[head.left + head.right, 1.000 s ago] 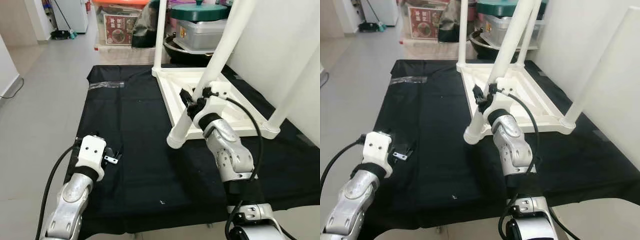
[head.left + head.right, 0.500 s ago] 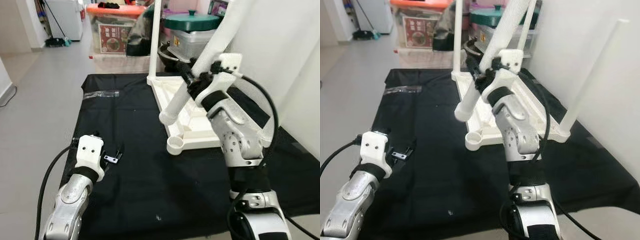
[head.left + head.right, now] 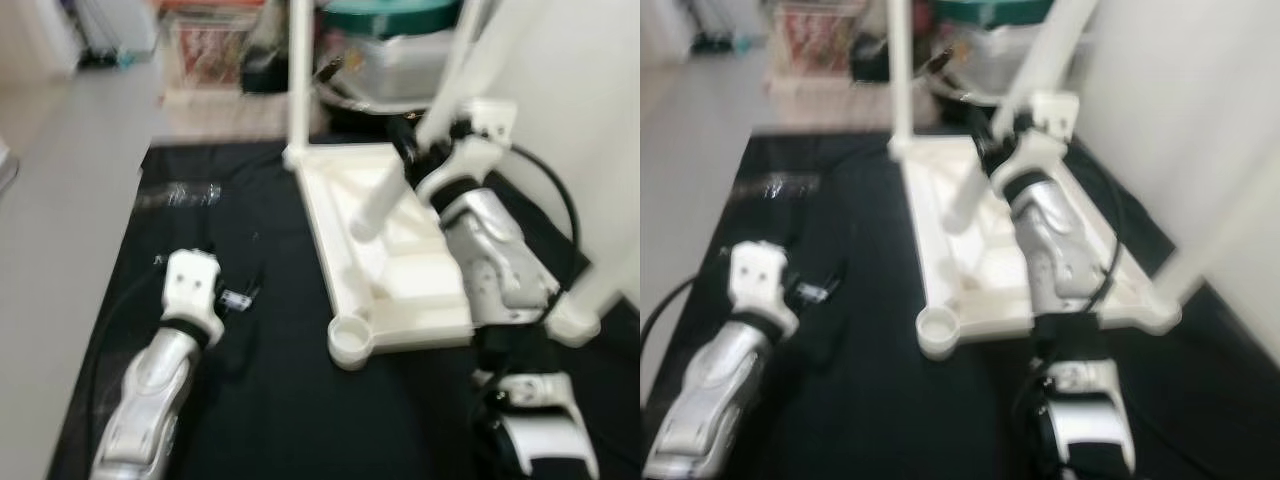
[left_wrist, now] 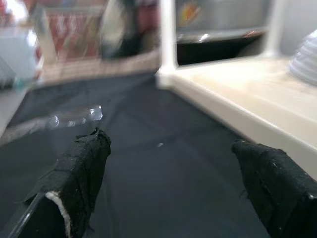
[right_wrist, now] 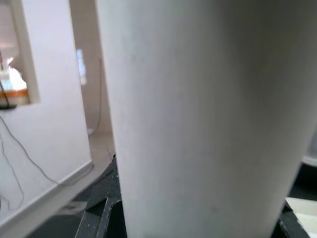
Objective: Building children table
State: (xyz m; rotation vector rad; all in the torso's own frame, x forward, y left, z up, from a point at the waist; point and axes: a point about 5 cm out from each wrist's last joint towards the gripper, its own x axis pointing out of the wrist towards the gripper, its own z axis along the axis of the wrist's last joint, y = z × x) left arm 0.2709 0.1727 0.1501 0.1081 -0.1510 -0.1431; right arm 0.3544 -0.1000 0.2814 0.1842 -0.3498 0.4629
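The white table top [image 3: 400, 285] lies upside down on a black cloth [image 3: 250, 400]. One leg [image 3: 299, 70] stands upright in its far left corner, and another leg [image 3: 606, 270] rises at the right. The socket [image 3: 350, 338] at the near left corner is empty. My right gripper [image 3: 410, 150] is shut on a loose white leg [image 3: 385, 195], held slanted above the underside; up close the leg [image 5: 208, 119] sits between the black fingers [image 5: 101, 215]. My left gripper [image 4: 168, 183] hovers open low over the cloth, left of the table top, holding nothing.
Storage boxes and a green-lidded pot [image 3: 395, 20] stand behind the cloth. A white wall [image 3: 560, 90] runs along the right. A strip of clear tape lies on the far left of the cloth. Grey floor [image 3: 60, 190] stretches to the left. The eye views are blurred.
My right gripper lifted the loose leg away from the near left corner socket, up and back over the table top. The camera shifted and blurred. The left arm moved to the right.
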